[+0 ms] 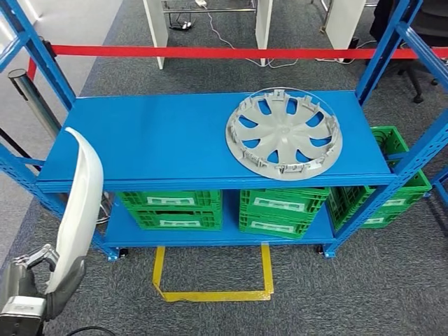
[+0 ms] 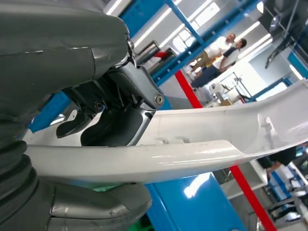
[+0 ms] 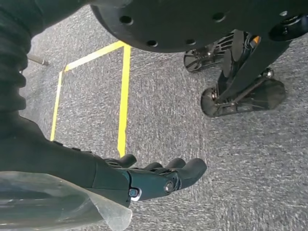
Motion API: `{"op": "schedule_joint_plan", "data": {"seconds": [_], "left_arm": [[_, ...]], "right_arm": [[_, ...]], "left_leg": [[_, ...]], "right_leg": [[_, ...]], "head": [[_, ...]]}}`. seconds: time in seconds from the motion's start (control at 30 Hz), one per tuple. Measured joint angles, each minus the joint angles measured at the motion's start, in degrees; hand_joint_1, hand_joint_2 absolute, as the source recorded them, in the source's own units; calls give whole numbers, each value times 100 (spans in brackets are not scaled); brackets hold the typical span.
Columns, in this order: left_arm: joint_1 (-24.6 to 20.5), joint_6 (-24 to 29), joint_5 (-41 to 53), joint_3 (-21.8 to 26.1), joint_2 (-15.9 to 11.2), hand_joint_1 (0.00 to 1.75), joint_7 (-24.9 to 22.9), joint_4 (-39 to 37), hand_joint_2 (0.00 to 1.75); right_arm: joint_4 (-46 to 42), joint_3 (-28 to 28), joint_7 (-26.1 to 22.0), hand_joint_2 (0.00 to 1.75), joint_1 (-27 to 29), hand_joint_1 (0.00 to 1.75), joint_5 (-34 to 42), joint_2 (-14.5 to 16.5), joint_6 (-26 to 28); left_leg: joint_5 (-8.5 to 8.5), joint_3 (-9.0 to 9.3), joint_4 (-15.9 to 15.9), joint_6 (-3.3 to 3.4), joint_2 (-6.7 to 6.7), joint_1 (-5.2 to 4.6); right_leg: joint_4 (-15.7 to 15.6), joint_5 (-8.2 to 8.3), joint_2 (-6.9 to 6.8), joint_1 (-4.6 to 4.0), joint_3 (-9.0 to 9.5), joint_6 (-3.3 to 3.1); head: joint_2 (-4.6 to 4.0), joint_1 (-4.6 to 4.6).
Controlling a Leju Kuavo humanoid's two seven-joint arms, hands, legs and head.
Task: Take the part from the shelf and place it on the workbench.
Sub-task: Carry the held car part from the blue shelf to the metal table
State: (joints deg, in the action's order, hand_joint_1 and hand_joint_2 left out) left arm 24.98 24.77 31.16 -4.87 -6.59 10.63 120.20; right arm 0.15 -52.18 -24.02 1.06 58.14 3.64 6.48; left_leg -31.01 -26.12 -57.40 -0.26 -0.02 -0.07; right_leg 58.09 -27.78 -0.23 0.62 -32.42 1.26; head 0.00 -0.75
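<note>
While the blue shelf (image 1: 158, 140) carries a grey wheel cover (image 1: 284, 133) on its top board (green crates (image 1: 171, 208) sit below), the left hand (image 1: 58, 290) grips a long white curved part (image 1: 79, 203) beside it; the right hand (image 3: 160, 179) hangs over carpet, fingers loosely extended, holding nothing.

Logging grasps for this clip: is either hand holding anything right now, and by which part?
The left hand grips a long curved white panel near its lower end. The right hand hangs over the carpet, holding nothing.
</note>
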Motion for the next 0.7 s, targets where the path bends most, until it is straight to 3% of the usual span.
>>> {"op": "schedule_joint_plan", "data": {"seconds": [0.07, 0.1, 0.2, 0.23, 0.27, 0.3, 0.33, 0.37, 0.4, 0.43, 0.5, 0.57, 0.6, 0.63, 0.7], "left_arm": [[93, 26, -23, 70, 7, 175, 67, 53, 175], [135, 31, -16, 99, 18, 175, 89, 75, 175], [261, 35, 16, 195, 87, 175, 127, 125, 175], [293, 35, 15, 221, 110, 175, 137, 130, 175], [320, 35, 11, 243, 132, 175, 148, 132, 175], [341, 35, 5, 263, 154, 175, 162, 133, 175], [364, 35, -6, 285, 179, 175, 175, 137, 175], [387, 35, -17, 309, 203, 175, 184, 144, 175], [410, 36, -25, 330, 226, 175, 189, 157, 175], [430, 36, -30, 345, 242, 175, 193, 174, 175], [459, 37, -32, 366, 263, 175, 202, 206, 175], [478, 37, -32, 382, 284, 175, 212, 223, 175], [492, 37, -33, 389, 293, 175, 214, 227, 175], [508, 37, -33, 402, 298, 175, 217, 231, 175], [533, 29, -34, 434, 313, 175, 222, 234, 175]], "right_arm": [[2, -13, 35, 175, -8, 0, -10, -2, -4], [4, -23, 52, 175, -10, 0, -24, -2, -5], [8, -78, 101, 175, -23, 0, -82, -5, -9], [9, -98, 113, 175, -31, 0, -96, -9, -11], [10, -115, 122, 175, -40, 0, -107, -13, -14], [10, -130, 130, 175, -48, 0, -122, -17, -17], [11, -147, 135, 175, -57, 0, -144, -22, -21], [11, -166, 138, 175, -67, 0, -167, -27, -27], [11, -188, 139, 175, -80, 0, -188, -32, -33], [11, -210, 140, 175, -95, 0, -202, -35, -38], [11, -247, 140, 175, -125, 0, -211, -38, -44], [11, -267, 145, 175, -131, 0, -212, -35, -48], [11, -271, 149, 175, -129, 0, -212, -33, -50], [11, -273, 152, 175, -127, 0, -214, -32, -49], [11, -293, 157, 175, -128, 0, -267, -32, -13]], "left_leg": [[33, -75, 69, 50, 14, 6], [70, -133, 98, 95, 26, 17], [233, -344, 118, 218, 57, 11], [293, -416, 111, 233, 65, -7], [353, -493, 101, 241, 70, -27], [413, -576, 87, 244, 74, -44], [470, -661, 69, 242, 75, -58], [524, -737, 51, 235, 75, -68], [573, -797, 30, 221, 75, -80], [621, -845, 6, 203, 75, -91], [728, -905, -25, 159, 80, -100], [812, -948, -33, 104, 73, -92], [738, -977, -73, 68, 58, -86], [548, -1018, -206, 27, 42, -75], [-77, -1124, -787, -52, 23, -31]], "right_leg": [[20, 29, 3, 0, -77, 67], [99, -78, 5, -3, -143, 91], [889, -846, 13, -8, -390, 126], [1232, -1024, 13, -8, -441, 130], [1475, -1057, 13, -9, -442, 130], [1562, -953, 13, -10, -373, 123], [1453, -761, 13, -13, -213, 108], [1160, -571, 13, -18, 37, 85], [734, -481, 11, -31, 351, 58], [267, -488, 10, -41, 670, 28], [-326, -621, 14, -68, 1000, -25], [-420, -591, 5, -63, 948, -90], [-416, -537, -8, -53, 893, -131], [-419, -472, -23, -38, 828, -171], [-413, -341, -48, -30, 673, -218]], "head": [[0, -3], [0, -10], [0, -28], [0, -28], [0, -27], [0, -26], [0, -26], [0, -25], [0, -26], [0, -24], [0, -21], [0, -26], [0, -22], [0, -15], [0, 6]]}}
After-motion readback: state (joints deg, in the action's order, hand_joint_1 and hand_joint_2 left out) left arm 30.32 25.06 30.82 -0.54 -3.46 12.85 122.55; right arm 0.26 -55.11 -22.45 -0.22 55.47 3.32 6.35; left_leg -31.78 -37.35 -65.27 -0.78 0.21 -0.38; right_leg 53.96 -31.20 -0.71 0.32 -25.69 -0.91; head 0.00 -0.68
